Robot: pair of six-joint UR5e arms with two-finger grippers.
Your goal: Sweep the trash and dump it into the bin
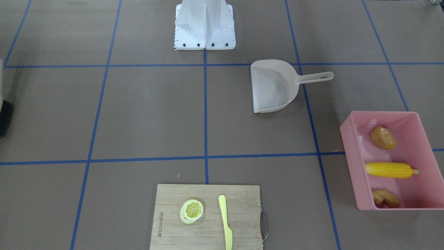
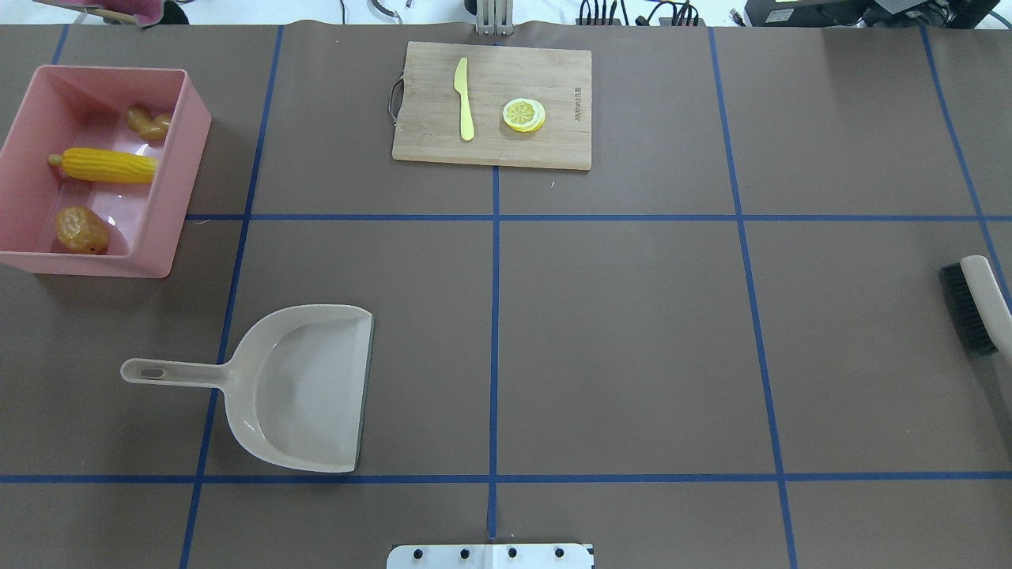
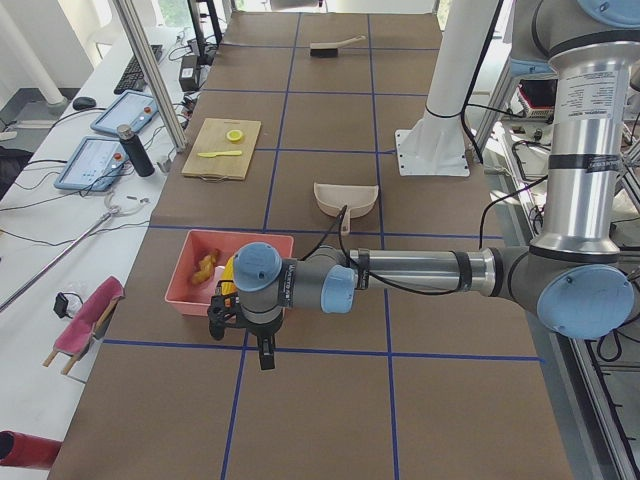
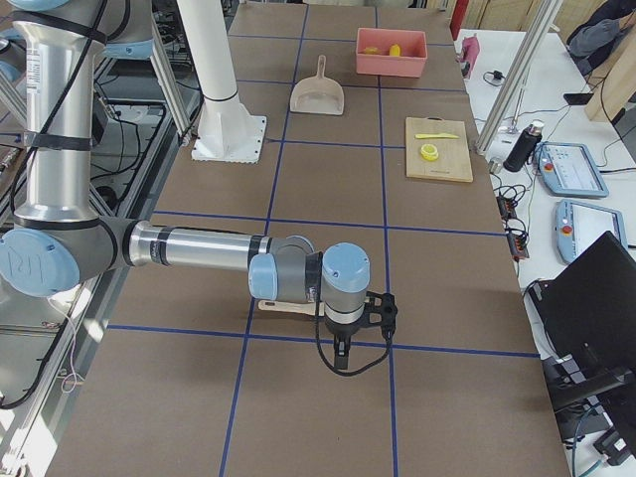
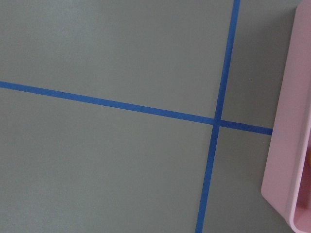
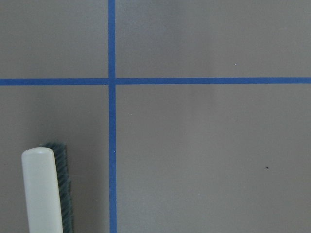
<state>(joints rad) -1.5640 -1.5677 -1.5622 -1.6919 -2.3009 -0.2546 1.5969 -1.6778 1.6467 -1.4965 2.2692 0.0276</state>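
The pink bin [image 2: 170, 197] stands at the table's far left, and also shows in the front view [image 1: 353, 163]. In it lie the yellow corn cob [image 2: 107, 165], the brown potato [image 2: 81, 230] and the tan ginger root [image 2: 148, 122]. My left gripper [image 3: 225, 320] shows only in the left side view, hanging just beyond the bin's outer wall [image 5: 284, 145]; it is open. My right gripper [image 4: 383, 313] shows only in the right side view, above the brush [image 4: 288, 306]; it is open too.
The beige dustpan [image 2: 304, 387] lies empty left of centre, handle pointing left. The brush [image 2: 976, 304] lies at the right edge. A wooden cutting board [image 2: 427, 118] at the far middle holds a lemon slice [image 2: 523, 114] and a yellow knife [image 2: 464, 99].
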